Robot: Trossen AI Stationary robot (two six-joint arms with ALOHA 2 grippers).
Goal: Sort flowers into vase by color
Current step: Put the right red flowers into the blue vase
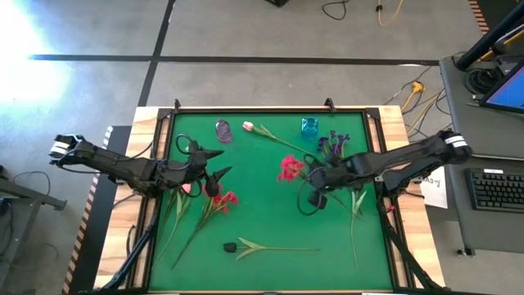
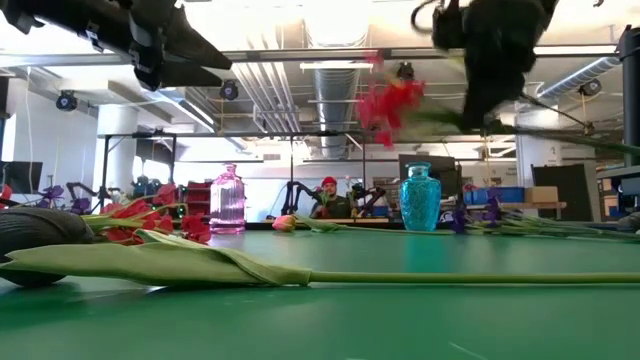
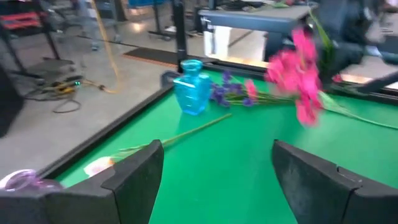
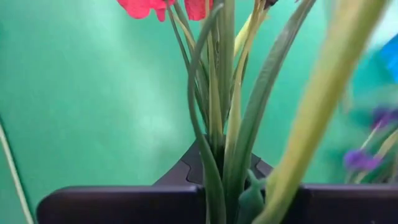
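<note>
Flowers lie scattered on the green counter [image 1: 270, 213] around a blue vase [image 1: 309, 126]. Right gripper [image 1: 315, 175], just before that vase, pinches a red spray [image 1: 290, 168] by its stems, lifted. Left gripper [image 1: 219, 164], fingers spread, hovers well left of the vase.

- The high view looks straight down from well above, taking in the whole green table [image 1: 270, 238] and floor beyond its 12 o'clock edge.
- The low view sits at mat level at the table's 6 o'clock edge, facing 12 o'clock into the room; a tulip leaf [image 2: 150, 262] lies very near its lens.
- The left wrist view looks over the mat towards 2 o'clock, sharing the blue vase [image 3: 191, 94] with the high view [image 1: 309, 126] and the low view [image 2: 420, 198].
- The right wrist view is pressed close against green stems [image 4: 227, 124], the mat behind.
</note>
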